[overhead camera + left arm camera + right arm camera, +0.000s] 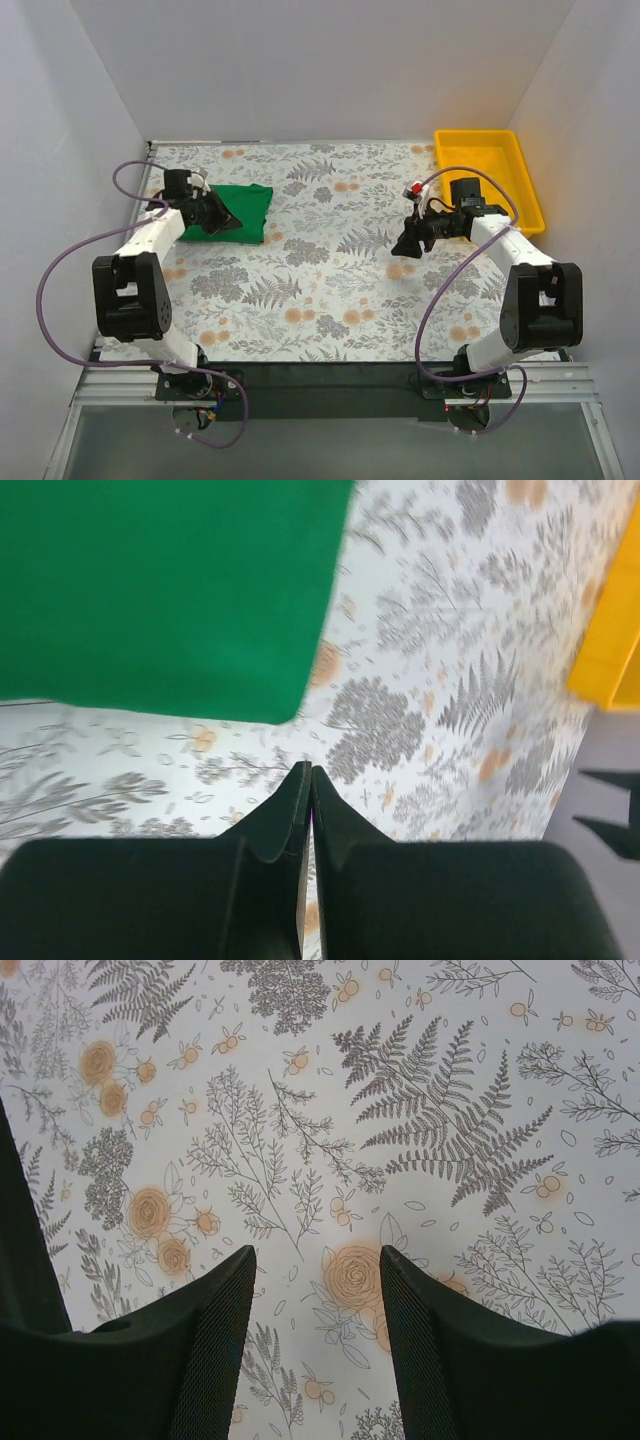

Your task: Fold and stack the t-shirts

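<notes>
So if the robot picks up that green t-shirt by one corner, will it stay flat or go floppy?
Probably floppy: the green t-shirt is soft cloth lying flat in a folded rectangle, so lifting one corner would likely let the fold fall open. It looks thin, so likely light. Pushed, it would probably bunch up on the flowered table top.

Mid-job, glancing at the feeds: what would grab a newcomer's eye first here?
The green t-shirt, folded into a compact block at the far left of the floral table, stands out most, with the left gripper shut above it. Next is the yellow tray at the far right corner. The right gripper is open over bare table, holding nothing.
</notes>
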Action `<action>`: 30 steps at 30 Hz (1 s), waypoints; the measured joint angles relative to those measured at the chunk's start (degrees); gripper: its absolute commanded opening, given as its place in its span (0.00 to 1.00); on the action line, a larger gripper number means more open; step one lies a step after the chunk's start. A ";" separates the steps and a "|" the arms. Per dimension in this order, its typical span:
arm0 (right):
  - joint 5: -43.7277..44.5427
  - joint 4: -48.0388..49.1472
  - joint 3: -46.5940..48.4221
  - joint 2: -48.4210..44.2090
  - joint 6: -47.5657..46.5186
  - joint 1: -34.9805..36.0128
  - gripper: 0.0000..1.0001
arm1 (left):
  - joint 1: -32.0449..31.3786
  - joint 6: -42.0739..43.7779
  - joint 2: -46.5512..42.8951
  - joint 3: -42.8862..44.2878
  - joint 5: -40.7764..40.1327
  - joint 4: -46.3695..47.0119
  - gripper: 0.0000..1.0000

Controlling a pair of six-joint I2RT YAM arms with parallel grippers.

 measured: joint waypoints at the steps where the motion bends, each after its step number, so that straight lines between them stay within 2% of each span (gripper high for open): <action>1: 0.44 -0.13 0.00 -0.15 -0.15 0.00 0.59 | -1.53 0.39 -0.02 -0.11 0.61 -0.02 0.00; 10: 6.34 1.03 -2.69 -4.57 -0.28 0.00 0.59 | -11.28 0.79 0.48 0.24 1.05 4.02 0.00; 14: 7.74 1.44 -3.15 -4.76 -0.22 0.00 0.59 | -13.33 0.15 8.70 7.08 -0.46 4.74 0.00; 20: 8.85 1.64 -3.34 -4.76 -0.24 0.00 0.59 | -16.68 0.33 21.44 14.97 -7.34 3.78 0.00; 30: 8.87 1.77 -3.37 -4.68 -0.24 0.00 0.59 | -17.03 1.79 24.46 17.05 -18.47 -0.31 0.00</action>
